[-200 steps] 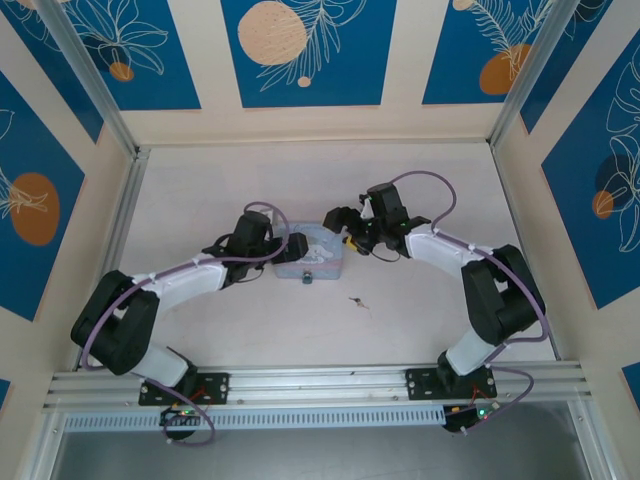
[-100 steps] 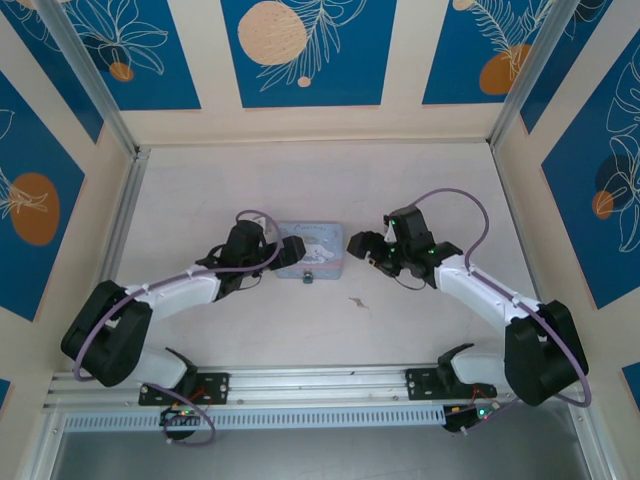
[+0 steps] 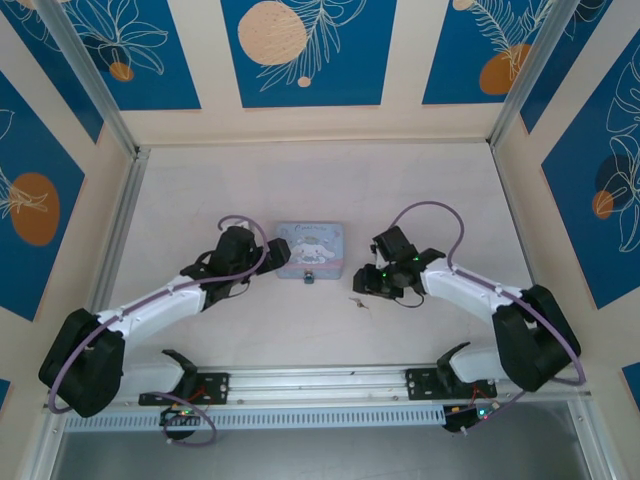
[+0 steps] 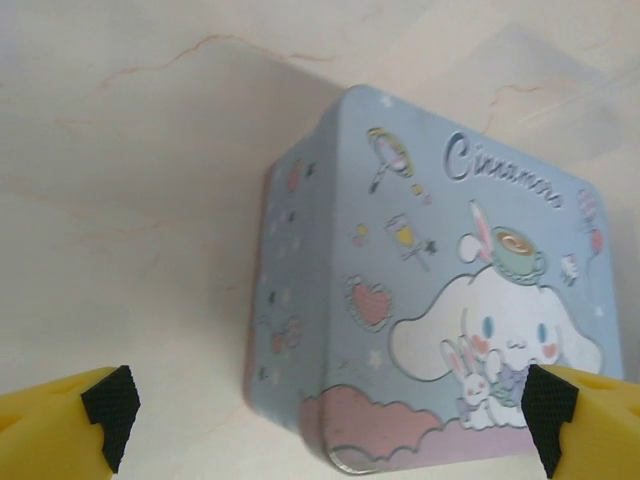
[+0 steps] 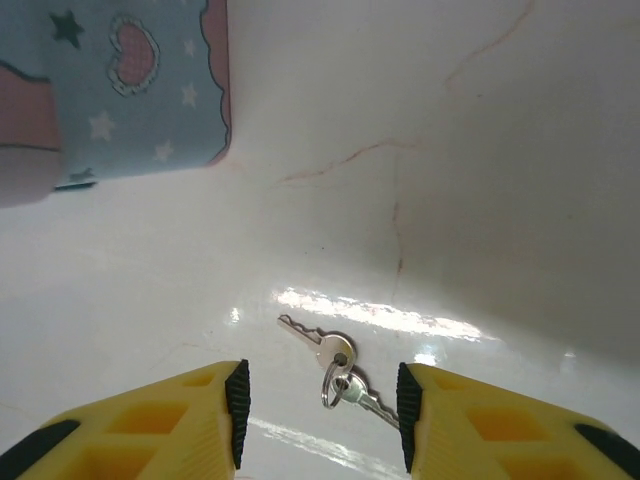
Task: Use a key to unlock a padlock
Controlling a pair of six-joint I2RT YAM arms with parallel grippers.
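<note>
Key on the table between your right jaws, not gripped.
Seen from your right wrist, the key (image 5: pixel 318 345) lies flat on the table (image 5: pixel 480 200), joined by a small ring (image 5: pixel 333 385) to a second key (image 5: pixel 368 398). Your right jaws are released, one black pad (image 5: pixel 238 400) at 9 o'clock of the bunch and the other at 3 o'clock, not clamped on it. From above, the bunch sits at 5 o'clock of the tin box (image 3: pixel 310 243), with your right jaws just beside it at 1 o'clock. The padlock (image 3: pixel 309 277) rests against the tin's 6 o'clock face, near the key but apart from it. Your left jaws are spread wide and released at 8 o'clock of the tin. Neither pad touches it.
</note>
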